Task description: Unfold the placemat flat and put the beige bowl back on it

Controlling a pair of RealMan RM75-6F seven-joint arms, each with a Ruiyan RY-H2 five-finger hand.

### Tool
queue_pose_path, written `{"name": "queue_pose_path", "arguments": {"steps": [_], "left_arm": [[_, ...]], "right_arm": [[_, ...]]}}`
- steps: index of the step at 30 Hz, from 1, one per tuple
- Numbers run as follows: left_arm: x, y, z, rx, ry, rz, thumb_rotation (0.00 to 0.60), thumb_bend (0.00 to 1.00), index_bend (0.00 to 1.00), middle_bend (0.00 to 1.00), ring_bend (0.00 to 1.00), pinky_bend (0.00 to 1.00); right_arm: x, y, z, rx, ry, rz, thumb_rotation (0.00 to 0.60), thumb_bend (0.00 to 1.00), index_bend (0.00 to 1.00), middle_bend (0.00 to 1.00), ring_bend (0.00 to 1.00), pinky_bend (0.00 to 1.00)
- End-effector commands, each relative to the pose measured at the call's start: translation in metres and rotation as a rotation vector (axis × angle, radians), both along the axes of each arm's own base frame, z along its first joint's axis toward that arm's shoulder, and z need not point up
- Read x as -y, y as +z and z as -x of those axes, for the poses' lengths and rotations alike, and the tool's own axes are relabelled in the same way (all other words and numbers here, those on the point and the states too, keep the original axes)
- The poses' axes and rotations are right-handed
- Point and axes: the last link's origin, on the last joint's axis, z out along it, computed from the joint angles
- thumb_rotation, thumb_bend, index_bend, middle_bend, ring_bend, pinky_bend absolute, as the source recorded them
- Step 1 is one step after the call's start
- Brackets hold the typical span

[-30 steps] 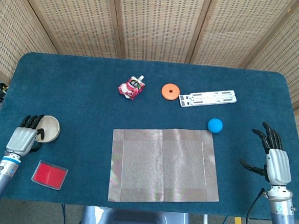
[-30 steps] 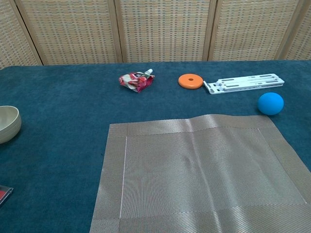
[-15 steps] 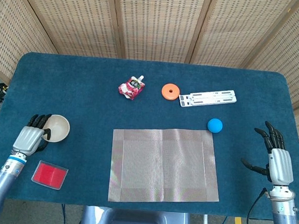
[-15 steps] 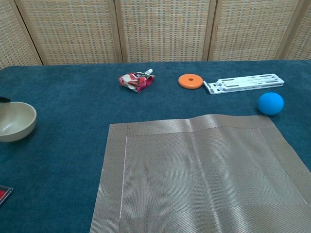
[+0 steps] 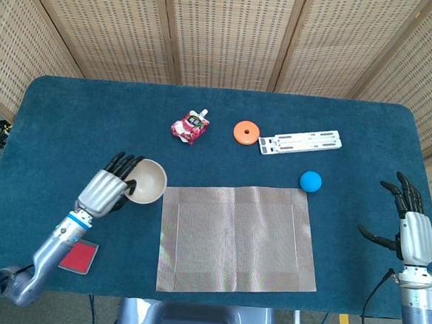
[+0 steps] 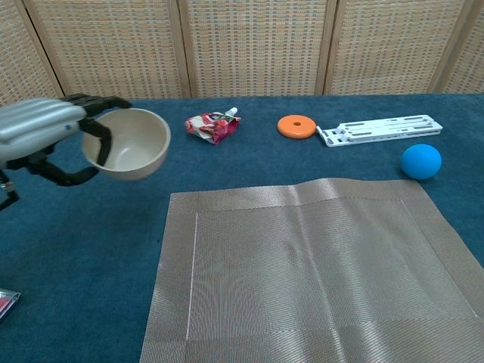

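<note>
Beige bowl (image 5: 147, 181) held at rim by left hand (image 5: 109, 190), lifted off tabletop (image 5: 70, 122), just left of placemat (image 5: 237, 239). Placemat lies flat. Right hand (image 5: 411, 229) empty, fingers spread. Step: carry. Next: move bowl rightward over mat centre, lower, release.

Silver-backed left hand (image 5: 107, 188), black fingers (image 5: 121, 163), blue-ringed wrist, grey arms

Lab-like tabletop: blue felt table (image 5: 78, 115), wicker screens (image 5: 225, 33)
</note>
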Motion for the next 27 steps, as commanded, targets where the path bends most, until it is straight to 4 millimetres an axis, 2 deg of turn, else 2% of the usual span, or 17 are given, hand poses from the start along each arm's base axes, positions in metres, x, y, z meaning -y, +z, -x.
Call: {"name": "queue_pose_path", "arguments": {"steps": [1, 6, 12, 20, 22, 25, 27], "left_arm": [[-0.001, -0.033, -0.051, 0.022, -0.089, 0.077, 0.6, 0.54, 0.65, 0.0, 0.0, 0.0], [0.004, -0.066, -0.084, 0.018, -0.128, 0.15, 0.6, 0.54, 0.63, 0.0, 0.0, 0.0], [0.019, -0.112, -0.13, 0.015, -0.182, 0.246, 0.6, 0.53, 0.61, 0.0, 0.0, 0.0], [0.025, -0.14, -0.151, 0.002, -0.17, 0.295, 0.6, 0.48, 0.58, 0.0, 0.0, 0.0], [0.026, -0.142, -0.152, -0.004, -0.163, 0.297, 0.6, 0.43, 0.58, 0.0, 0.0, 0.0], [0.025, -0.138, -0.148, -0.024, -0.156, 0.282, 0.6, 0.22, 0.49, 0.0, 0.0, 0.0], [0.024, -0.134, -0.146, -0.027, -0.148, 0.271, 0.6, 0.07, 0.38, 0.0, 0.0, 0.0]], "right_arm": [[0.002, 0.004, 0.003, 0.009, -0.011, 0.014, 0.6, 0.23, 0.2, 0.0, 0.0, 0.0], [0.004, 0.01, 0.007, 0.026, -0.028, 0.026, 0.6, 0.23, 0.2, 0.0, 0.0, 0.0], [0.006, 0.015, 0.011, 0.046, -0.043, 0.037, 0.6, 0.23, 0.2, 0.0, 0.0, 0.0], [0.007, 0.018, 0.014, 0.058, -0.049, 0.043, 0.6, 0.23, 0.2, 0.0, 0.0, 0.0], [0.007, 0.018, 0.014, 0.055, -0.049, 0.041, 0.6, 0.23, 0.2, 0.0, 0.0, 0.0], [0.007, 0.017, 0.014, 0.052, -0.049, 0.036, 0.6, 0.23, 0.2, 0.0, 0.0, 0.0], [0.006, 0.016, 0.013, 0.052, -0.047, 0.036, 0.6, 0.23, 0.2, 0.0, 0.0, 0.0]]}}
